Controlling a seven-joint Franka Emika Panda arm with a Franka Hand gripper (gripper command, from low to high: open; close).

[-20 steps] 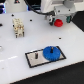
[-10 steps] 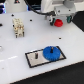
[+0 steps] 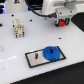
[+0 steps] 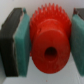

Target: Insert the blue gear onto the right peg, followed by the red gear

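Still gripping the red gear (image 4: 47, 37) in the pincer (image 3: 63, 22), holding far right on the surface (image 3: 15, 55); blue gear (image 3: 51, 52) staying put on the plate (image 3: 34, 59).

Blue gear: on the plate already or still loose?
On the plate. The blue gear lies flat on the grey plate, at the exterior view's right end. A peg passes through its hole.
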